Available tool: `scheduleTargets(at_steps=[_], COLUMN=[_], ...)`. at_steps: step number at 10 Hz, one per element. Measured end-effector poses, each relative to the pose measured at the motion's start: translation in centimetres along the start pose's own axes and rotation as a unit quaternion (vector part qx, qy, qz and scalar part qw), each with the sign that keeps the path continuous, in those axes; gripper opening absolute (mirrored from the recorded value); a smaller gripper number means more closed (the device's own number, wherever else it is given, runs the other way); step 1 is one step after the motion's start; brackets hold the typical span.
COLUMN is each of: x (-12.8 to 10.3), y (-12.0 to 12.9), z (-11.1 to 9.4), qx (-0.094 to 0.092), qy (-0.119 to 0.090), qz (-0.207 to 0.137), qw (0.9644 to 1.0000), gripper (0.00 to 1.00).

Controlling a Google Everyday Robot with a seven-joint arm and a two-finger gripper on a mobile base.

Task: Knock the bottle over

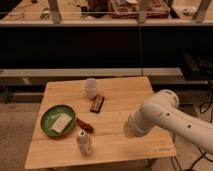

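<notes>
The bottle (83, 142) is small and pale with a light round cap. It stands upright near the front edge of the wooden table (125, 97), left of centre. My gripper (129, 130) is at the end of the white arm (162, 117), high over the table's front right part. It is to the right of the bottle, apart from it.
A white capless cup (91, 88) stands at the back centre. A dark bar (97, 104) lies in front of it. A green plate (47, 125) holding a pale sponge (61, 122) sits at the left, with a red-brown item (84, 125) beside it, just behind the bottle.
</notes>
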Motion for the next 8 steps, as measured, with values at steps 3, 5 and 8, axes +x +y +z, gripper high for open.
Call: scheduleTargets(at_steps=[3, 5, 8], x=[-1.2, -3.4, -6.5], y=[0.8, 1.3, 1.7], z=[1.0, 2.9, 5.1], qx=[0.002, 0.002, 0.001], qy=[-0.008, -0.018, -0.031], qz=[-0.015, -0.031, -0.048], qw=[0.9999, 0.9993, 0.9984], gripper=[0.03, 0.03, 0.03])
